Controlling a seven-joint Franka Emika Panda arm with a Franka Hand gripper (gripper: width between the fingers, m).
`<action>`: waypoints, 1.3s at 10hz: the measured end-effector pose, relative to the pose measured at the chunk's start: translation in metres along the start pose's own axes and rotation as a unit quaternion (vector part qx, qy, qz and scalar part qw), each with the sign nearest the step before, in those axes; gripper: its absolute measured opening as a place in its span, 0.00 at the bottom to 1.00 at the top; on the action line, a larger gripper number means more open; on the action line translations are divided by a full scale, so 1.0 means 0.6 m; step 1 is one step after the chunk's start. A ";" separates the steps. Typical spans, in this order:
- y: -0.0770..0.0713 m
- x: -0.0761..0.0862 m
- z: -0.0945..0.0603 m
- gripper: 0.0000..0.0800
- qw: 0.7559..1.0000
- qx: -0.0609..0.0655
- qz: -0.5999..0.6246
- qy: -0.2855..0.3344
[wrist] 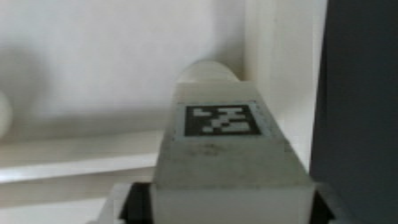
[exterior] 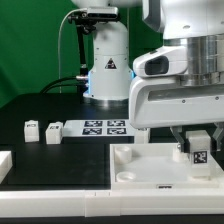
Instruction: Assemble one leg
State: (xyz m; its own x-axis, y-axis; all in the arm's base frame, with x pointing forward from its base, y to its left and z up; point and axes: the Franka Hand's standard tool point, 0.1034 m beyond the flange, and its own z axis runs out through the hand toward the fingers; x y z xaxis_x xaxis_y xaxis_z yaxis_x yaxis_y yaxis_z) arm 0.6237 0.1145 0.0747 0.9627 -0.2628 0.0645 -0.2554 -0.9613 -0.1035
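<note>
My gripper (exterior: pixel 199 140) is shut on a white leg (exterior: pixel 199 151) with a black-and-white tag. It holds the leg upright over the right end of the large white panel (exterior: pixel 140 165), at or just above its surface; whether it touches I cannot tell. In the wrist view the leg (wrist: pixel 222 150) fills the middle, tag facing the camera, clamped between my dark fingers (wrist: pixel 134 203), with the white panel (wrist: pixel 89 90) behind it. Two more legs (exterior: pixel 31 129) (exterior: pixel 53 132) stand on the black table at the exterior view's left.
The marker board (exterior: pixel 100 127) lies flat behind the panel. The robot's white base (exterior: pixel 107 70) stands at the back. Another white part (exterior: pixel 4 165) lies at the exterior view's left edge. A white rail runs along the bottom.
</note>
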 end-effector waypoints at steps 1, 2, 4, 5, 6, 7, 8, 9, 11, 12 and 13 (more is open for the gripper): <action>0.003 -0.003 0.000 0.36 0.997 -0.002 0.078 0.006; 0.004 -0.002 0.000 0.36 0.990 -0.002 0.139 0.008; 0.008 -0.002 0.001 0.36 0.954 -0.005 0.299 0.011; 0.009 -0.002 0.001 0.36 0.931 -0.003 0.364 0.011; 0.009 -0.002 0.002 0.36 0.880 0.003 0.475 0.007; 0.009 -0.001 0.002 0.36 0.857 0.005 0.515 0.007; 0.011 0.002 0.002 0.36 0.825 0.010 0.565 0.003; 0.012 0.002 0.002 0.36 0.811 0.013 0.584 -0.001; 0.011 0.001 0.003 0.48 0.819 0.013 0.573 -0.001; 0.011 0.001 0.004 0.65 0.829 0.013 0.559 -0.001; 0.008 0.000 0.004 0.65 0.846 0.012 0.533 0.000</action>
State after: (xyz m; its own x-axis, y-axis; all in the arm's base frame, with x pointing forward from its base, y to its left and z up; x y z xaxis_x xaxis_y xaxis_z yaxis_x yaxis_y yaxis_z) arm 0.6226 0.1099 0.0719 0.1863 -0.9793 -0.0792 -0.9767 -0.1759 -0.1234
